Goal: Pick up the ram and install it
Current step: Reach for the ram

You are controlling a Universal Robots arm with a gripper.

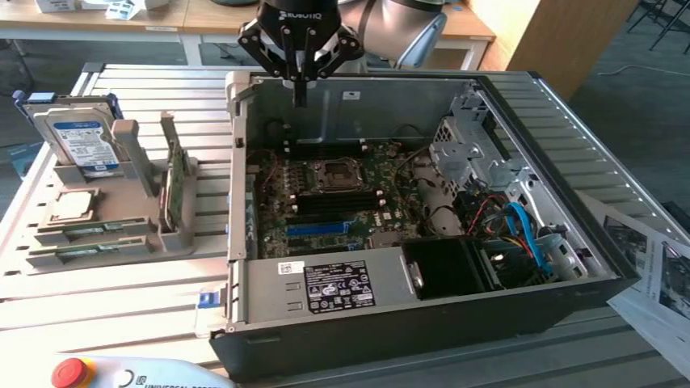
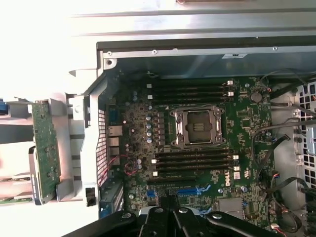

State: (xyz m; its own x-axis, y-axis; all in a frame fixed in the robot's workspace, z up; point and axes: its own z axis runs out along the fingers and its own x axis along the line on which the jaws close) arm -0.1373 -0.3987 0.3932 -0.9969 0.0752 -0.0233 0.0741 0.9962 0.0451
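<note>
End effector (image 1: 300, 100) hangs over the rear edge of the open computer case (image 1: 561, 145), fingers pressed together with no gap, nothing held; in the wrist view its black linkages (image 2: 171, 217) frame the near edge of the motherboard (image 2: 143, 128). Ram (image 1: 95, 232) stands on its long edge in a slot of the grey holder (image 1: 178, 230) on the table (image 1: 108, 307), at the exterior view's left of the case and well apart from the end effector. A second green stick (image 1: 86, 253) stands in the next slot, just beside it. Also in the holder: a processor chip (image 1: 70, 205) close behind the ram, a hard drive (image 1: 77, 141) with a blue label standing on edge, and an expansion card (image 1: 173, 174) upright, nearest the case wall. Wrist view: the processor socket (image 2: 197, 126) sits at mid-board, with a bank of black memory slots (image 2: 190, 91) on one side of it and a second bank (image 2: 192, 165) on the other; no green stick is seated in either. Power supply (image 1: 334, 287) with a white label occupies the near end of the case. Red stop button (image 1: 70, 372) sits at the table's near edge.
</note>
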